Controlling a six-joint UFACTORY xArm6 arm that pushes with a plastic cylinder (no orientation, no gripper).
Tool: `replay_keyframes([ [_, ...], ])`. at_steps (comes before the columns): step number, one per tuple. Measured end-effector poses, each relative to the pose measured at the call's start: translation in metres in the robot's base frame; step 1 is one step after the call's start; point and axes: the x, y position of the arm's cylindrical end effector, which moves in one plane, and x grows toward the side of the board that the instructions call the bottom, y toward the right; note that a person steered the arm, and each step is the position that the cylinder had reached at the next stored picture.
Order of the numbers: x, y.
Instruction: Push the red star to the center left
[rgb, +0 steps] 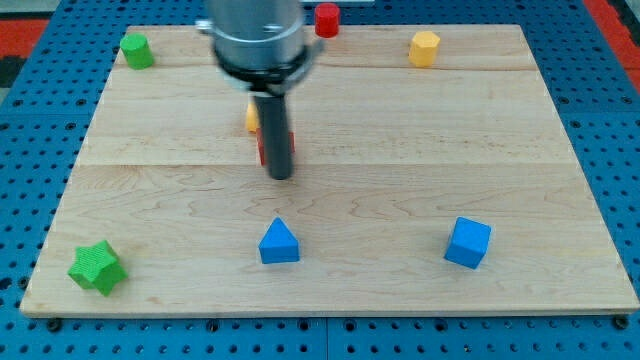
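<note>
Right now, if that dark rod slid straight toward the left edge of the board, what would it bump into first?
My tip sits right by a red block, mostly hidden behind the rod. Leftward at the tip's own height, the wooden board looks free to its edge, though depth is unclear.

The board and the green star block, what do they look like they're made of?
The board looks like pale unfinished or lightly sealed wood: grain streaks and seams between planks show. The green star block looks like matte painted wood or plastic: flat, even colour with no grain visible, so I can't tell which.
</note>
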Motion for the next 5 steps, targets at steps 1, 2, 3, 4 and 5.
replay_keyframes([
  [1, -0.02, 0.044],
  [2, -0.018, -0.042],
  [3, -0.02, -0.156],
  [4, -0.019, -0.17],
  [5, -0.027, -0.047],
])
